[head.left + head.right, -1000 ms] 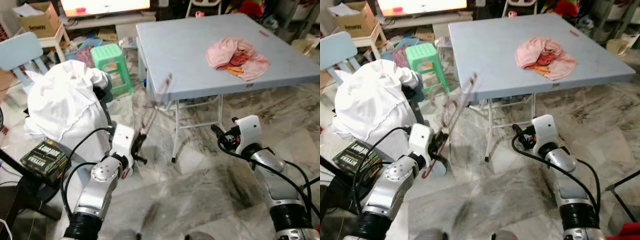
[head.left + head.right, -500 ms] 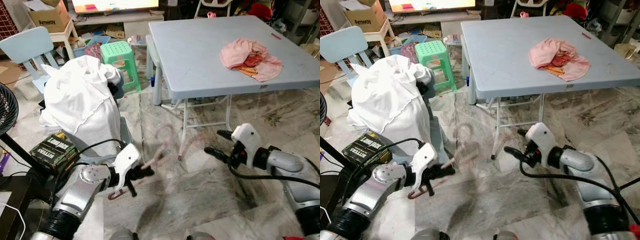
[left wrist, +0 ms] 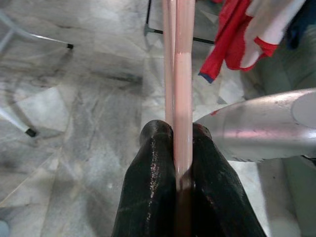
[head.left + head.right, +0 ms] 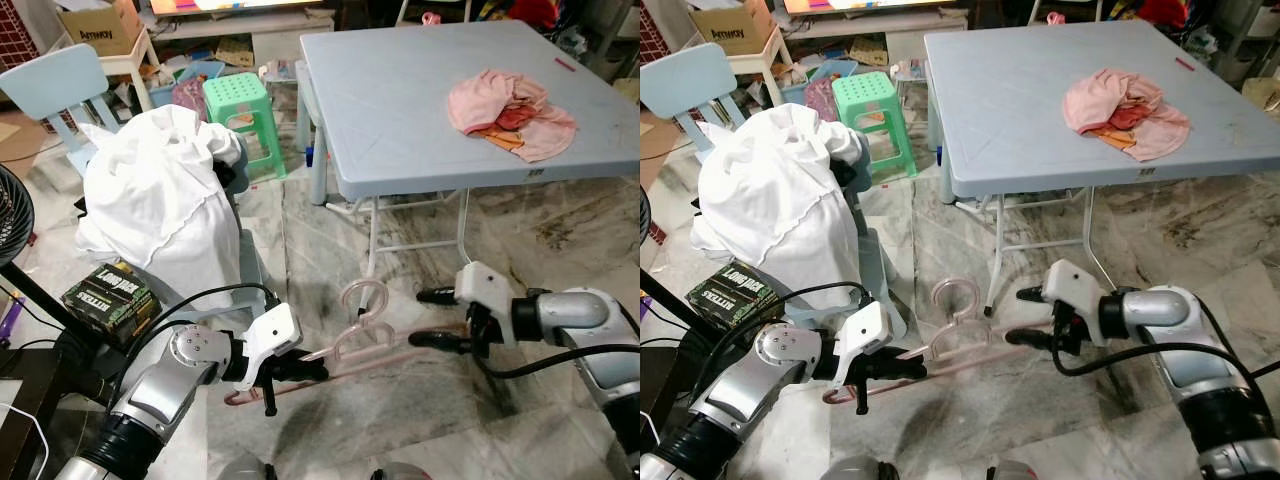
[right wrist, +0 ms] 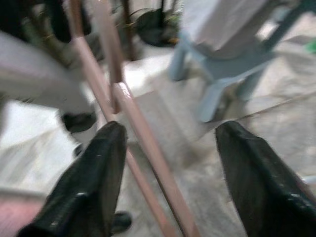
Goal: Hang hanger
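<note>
Hanger (image 4: 370,335), pink and thin-barred, hangs low over the marble floor (image 4: 400,420) between the two arms, lying roughly flat with its hook (image 4: 362,295) curling up toward the folding table (image 4: 420,90). The left gripper (image 4: 300,365) is clamped on one end of it; the left wrist view shows both black fingers (image 3: 148,197) pressed tight against the pink bars (image 3: 180,74), with no slack. The right gripper (image 4: 432,318) sits at the far end with its fingers spread, and the right wrist view shows a bar (image 5: 143,143) running through the gap between them but not pinched, nearer one finger than the other.

No rail or rack to hang it from can be made out, so the step in hand looks like steadying or passing the hanger over. To do that well, the right gripper should centre the bar between its fingers before closing, since an off-centre pinch would likely twist so light a frame. The left gripper should keep its hold until the right one is firmly shut, or the free end could drop to the floor. The hook is best kept pointing upward and clear of both arms' cables (image 4: 200,300), which loop close by.

A chair (image 4: 200,190) draped in white cloth (image 4: 155,200) stands to the robot's left, and pink clothes (image 4: 510,105) lie bunched on the table.
</note>
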`<state>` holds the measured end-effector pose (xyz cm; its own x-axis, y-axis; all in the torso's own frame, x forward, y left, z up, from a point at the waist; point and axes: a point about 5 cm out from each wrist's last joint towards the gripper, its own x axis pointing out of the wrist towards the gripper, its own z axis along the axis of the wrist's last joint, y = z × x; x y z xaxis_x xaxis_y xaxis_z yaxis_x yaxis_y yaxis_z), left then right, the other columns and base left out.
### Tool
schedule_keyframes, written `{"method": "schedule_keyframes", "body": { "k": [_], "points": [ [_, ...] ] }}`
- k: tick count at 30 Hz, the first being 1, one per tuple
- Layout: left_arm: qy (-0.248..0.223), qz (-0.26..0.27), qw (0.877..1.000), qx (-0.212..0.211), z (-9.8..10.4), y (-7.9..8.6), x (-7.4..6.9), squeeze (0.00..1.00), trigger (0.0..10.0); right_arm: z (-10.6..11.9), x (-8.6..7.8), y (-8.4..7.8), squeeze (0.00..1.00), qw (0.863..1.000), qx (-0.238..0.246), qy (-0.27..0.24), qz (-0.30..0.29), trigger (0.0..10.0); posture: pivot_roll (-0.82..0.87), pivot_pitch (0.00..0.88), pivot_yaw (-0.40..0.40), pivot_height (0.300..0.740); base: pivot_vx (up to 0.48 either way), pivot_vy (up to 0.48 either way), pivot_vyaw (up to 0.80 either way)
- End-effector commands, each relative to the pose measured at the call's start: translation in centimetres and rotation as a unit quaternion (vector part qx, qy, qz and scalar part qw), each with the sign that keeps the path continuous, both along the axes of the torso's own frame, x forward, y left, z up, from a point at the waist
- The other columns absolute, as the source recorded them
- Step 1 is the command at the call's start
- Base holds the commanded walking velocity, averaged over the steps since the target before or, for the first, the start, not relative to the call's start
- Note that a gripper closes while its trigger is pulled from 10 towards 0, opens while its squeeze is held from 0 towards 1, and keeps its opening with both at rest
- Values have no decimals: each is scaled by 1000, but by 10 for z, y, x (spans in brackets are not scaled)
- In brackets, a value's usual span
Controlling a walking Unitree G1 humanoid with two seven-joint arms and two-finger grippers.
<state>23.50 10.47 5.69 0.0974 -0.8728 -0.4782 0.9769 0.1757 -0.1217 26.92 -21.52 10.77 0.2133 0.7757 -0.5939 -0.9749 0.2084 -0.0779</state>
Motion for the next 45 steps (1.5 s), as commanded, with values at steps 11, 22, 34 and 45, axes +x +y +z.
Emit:
{"method": "schedule_keyframes", "body": {
  "k": [11,22,34,45],
  "points": [
    [-16,-33,999,9,1,-4,-2,0,10000,1,3,0,0,993,-59,53,86,0,-23,0,11,740,0,0,0],
    [-20,-42,999,13,-2,-6,-3,0,10000,-9,2,-5,0,985,-101,89,107,0,-24,0,10,740,0,0,0],
    [-25,-43,999,13,-2,-6,-3,0,10000,-13,5,-9,0,985,-113,83,101,0,-23,0,11,740,0,0,0],
    [-78,4,996,47,-7,-1,10,1000,10000,-15,19,-10,0,990,-128,28,57,0,-23,0,10,740,0,0,0]
  ]
}}
